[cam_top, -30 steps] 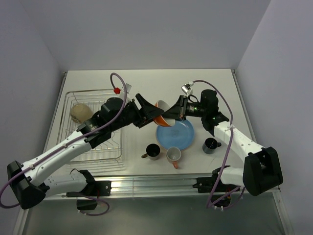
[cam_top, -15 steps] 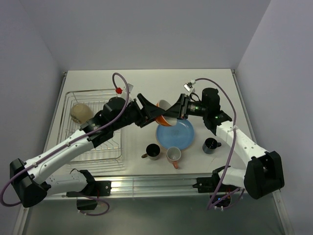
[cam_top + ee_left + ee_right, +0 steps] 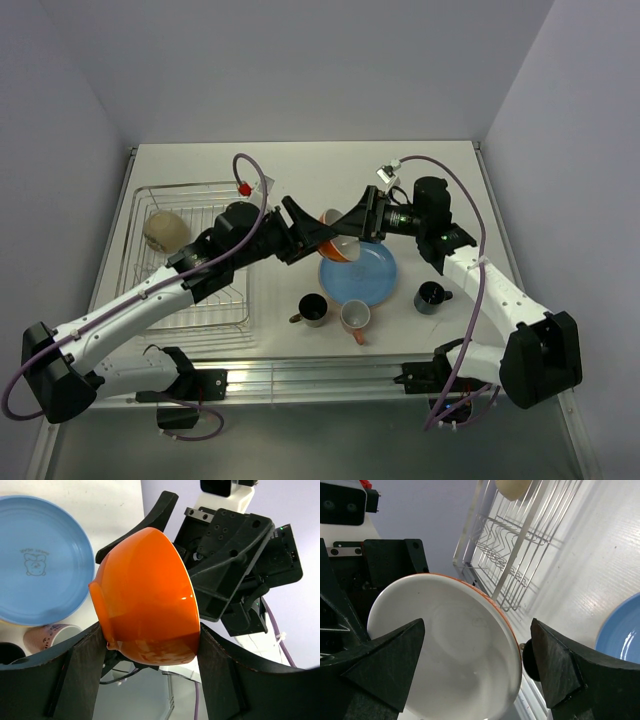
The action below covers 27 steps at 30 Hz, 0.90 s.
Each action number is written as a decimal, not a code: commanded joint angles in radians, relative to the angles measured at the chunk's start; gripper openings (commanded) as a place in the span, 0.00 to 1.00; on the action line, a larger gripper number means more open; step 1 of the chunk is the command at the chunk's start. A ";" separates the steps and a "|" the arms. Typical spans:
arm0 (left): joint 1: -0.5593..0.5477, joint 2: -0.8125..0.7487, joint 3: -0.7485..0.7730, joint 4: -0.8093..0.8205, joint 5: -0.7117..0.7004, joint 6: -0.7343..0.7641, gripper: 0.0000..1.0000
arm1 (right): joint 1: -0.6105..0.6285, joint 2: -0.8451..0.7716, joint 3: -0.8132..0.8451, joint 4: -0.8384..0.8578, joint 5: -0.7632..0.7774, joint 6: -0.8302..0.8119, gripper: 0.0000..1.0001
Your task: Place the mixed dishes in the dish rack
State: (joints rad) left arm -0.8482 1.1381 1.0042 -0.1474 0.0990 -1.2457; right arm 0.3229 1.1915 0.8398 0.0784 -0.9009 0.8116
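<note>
The cream bowl with an orange outside [image 3: 333, 243] hangs tilted above the table between both arms. My left gripper [image 3: 308, 232] is shut on it; in the left wrist view the orange bowl [image 3: 145, 595] sits between the fingers of my left gripper [image 3: 150, 635], touching both. My right gripper [image 3: 347, 230] stands open, its fingers spread clear of the rim. The right wrist view looks into the bowl's white inside [image 3: 445, 650] between the wide-apart fingers of my right gripper [image 3: 475, 655]. The dish rack [image 3: 180, 186] stands at the left with a cream bowl [image 3: 165, 230] lying in it.
A blue plate [image 3: 365, 278] lies on the table below the held bowl. In front of it stand a dark brown mug [image 3: 312, 309], a pinkish-orange mug [image 3: 354, 317] and a dark blue mug [image 3: 431, 296]. Walls close in the table's left, right and back sides.
My right gripper has opened off the orange bowl and its fingers now stand wide apart. The left gripper keeps its hold, and both arms have shifted slightly.
</note>
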 commanded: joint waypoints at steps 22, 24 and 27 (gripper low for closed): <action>0.182 -0.163 0.195 -0.562 -0.297 0.236 0.00 | -0.090 -0.075 -0.022 -0.106 0.093 -0.106 0.97; 0.189 -0.147 0.252 -0.657 -0.370 0.270 0.00 | -0.097 -0.078 -0.027 -0.109 0.089 -0.111 0.97; 0.219 -0.110 0.324 -0.766 -0.426 0.321 0.00 | -0.104 -0.084 -0.033 -0.114 0.091 -0.117 0.97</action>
State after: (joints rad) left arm -0.6502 1.0069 1.2354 -0.7830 -0.2134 -1.0103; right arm 0.2287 1.1442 0.8169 -0.0330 -0.8116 0.7227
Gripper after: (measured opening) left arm 0.719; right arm 0.973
